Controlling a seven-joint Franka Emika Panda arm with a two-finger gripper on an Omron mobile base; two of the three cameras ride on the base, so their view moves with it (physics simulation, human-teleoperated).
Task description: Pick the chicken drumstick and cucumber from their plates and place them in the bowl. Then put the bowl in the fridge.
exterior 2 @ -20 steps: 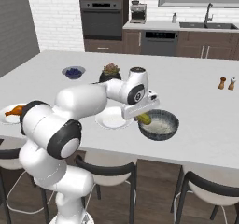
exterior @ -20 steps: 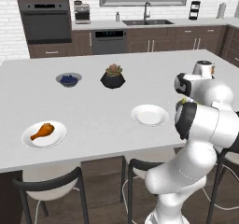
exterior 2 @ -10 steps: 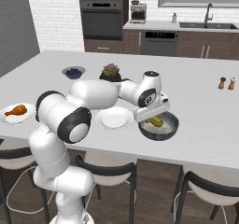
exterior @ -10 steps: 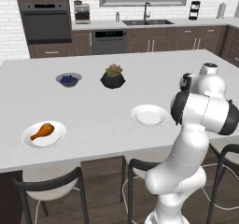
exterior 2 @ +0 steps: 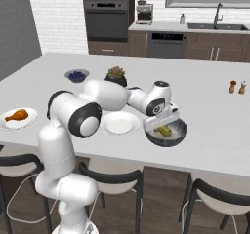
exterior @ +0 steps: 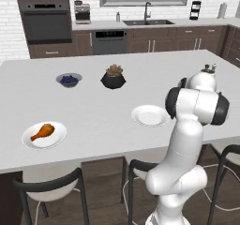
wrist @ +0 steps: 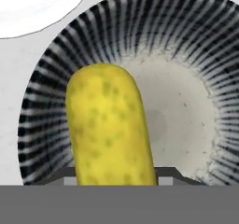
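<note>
My gripper (exterior 2: 163,128) is shut on the cucumber (wrist: 109,129), a stubby yellow-green oblong. It holds the cucumber low inside the dark ribbed bowl (exterior 2: 180,130), over the bowl's pale floor (wrist: 186,120). The cucumber (exterior 2: 164,130) shows just under the hand. An empty white plate (exterior 2: 119,123) lies directly left of the bowl and also appears in the left base view (exterior: 150,115). The orange-brown chicken drumstick (exterior 2: 17,115) rests on the second plate (exterior 2: 14,124) at the counter's left front, also seen as the drumstick (exterior: 43,131). A tall grey surface (exterior 2: 14,28) at the far left is a brick wall.
A small bowl of blue berries (exterior 2: 77,75) and a black plant pot (exterior 2: 116,75) stand behind the plates. Salt and pepper shakers (exterior 2: 237,87) are at the right. Stools line the counter's front edge. My arm hides the bowl in the left base view.
The hand has carried the cucumber from the bowl's left rim to over its middle and lower into it. The elbow swung rightward. The grip has not changed.
</note>
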